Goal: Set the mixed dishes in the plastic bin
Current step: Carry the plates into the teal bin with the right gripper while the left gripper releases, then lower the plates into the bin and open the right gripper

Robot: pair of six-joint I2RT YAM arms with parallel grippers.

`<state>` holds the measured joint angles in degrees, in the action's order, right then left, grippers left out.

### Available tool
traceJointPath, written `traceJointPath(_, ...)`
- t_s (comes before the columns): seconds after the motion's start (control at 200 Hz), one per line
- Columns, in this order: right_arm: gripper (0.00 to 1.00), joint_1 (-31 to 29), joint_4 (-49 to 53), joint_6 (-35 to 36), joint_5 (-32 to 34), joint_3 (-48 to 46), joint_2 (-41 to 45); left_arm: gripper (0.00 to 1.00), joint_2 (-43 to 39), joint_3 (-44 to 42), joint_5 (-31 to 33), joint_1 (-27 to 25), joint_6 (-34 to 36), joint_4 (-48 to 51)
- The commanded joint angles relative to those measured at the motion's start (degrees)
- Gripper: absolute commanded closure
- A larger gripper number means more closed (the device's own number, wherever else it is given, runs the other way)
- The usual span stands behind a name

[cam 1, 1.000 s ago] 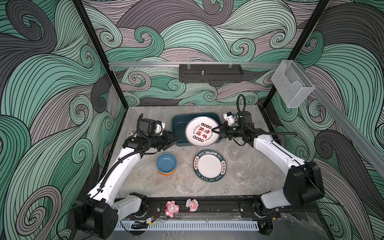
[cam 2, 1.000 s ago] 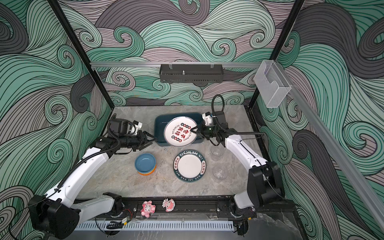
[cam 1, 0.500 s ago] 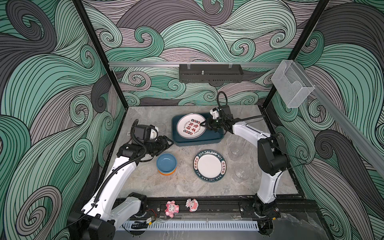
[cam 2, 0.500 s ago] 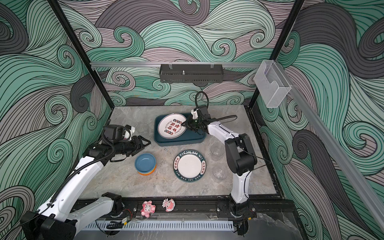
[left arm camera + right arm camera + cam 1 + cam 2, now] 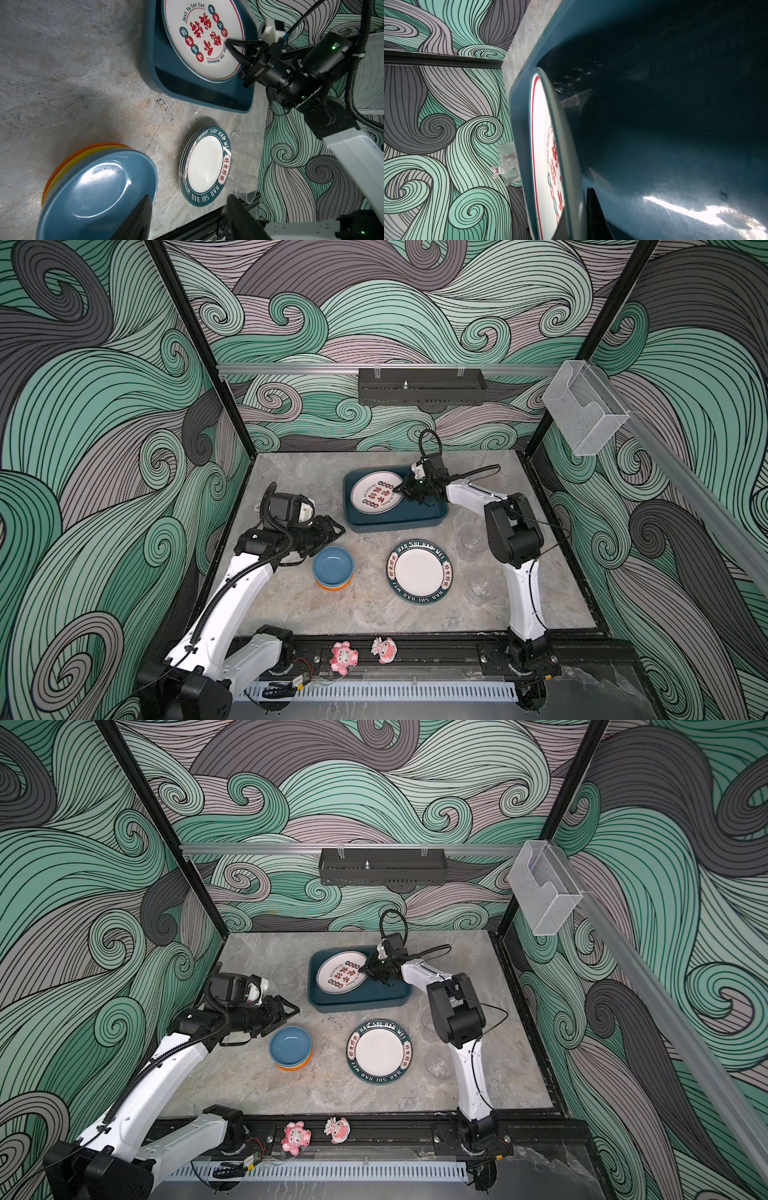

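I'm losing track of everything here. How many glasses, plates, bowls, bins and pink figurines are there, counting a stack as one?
Clear glasses: 3
Plates or plate stacks: 2
Bowl stacks: 1
Bins: 1
Pink figurines: 2
Total: 9

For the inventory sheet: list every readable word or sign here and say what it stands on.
"Just To Eat Eat": lettered plate in the bin.
"The Moment": same plate; the word before is partly hidden by the right gripper.
"HAO SHI HAO WEI": green-rimmed plate, twice round its rim.
"好食好味": red, on that rim.
Lettered plate's big red characters and badges: not readable.
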<state>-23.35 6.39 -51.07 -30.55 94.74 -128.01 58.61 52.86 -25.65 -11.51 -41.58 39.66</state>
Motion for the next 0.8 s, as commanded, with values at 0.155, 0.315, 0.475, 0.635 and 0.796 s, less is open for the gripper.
traceJointPath(0.155,0.96,-0.29,-3.58,-1.05,-0.21,4.11,-3.23,0.4,0.37,-0.56,-0.37,0.88,0.29,1.2)
traceJointPath(0.315,0.96,-0.46,-4.78,-1.23,-0.37,4.58,-4.7,0.4,0.97,-1.05,-1.02,1.09,-0.25,0.6)
traceJointPath(0.475,0.9,-0.68,-5.02,-1.43,-0.32,4.28,-5.67,0.4,1.67,-1.23,-1.66,1.17,-0.8,0.39)
traceJointPath(0.635,0.74,-0.75,-4.16,-1.49,0.03,3.67,-6.12,0.4,2.28,-1.53,-2.2,1.22,-1.13,0.19)
traceJointPath(0.796,0.68,-0.73,-1.75,-0.55,0.91,3.18,-5.52,0.4,2.47,-1.52,-2.61,1.36,-1.22,0.09)
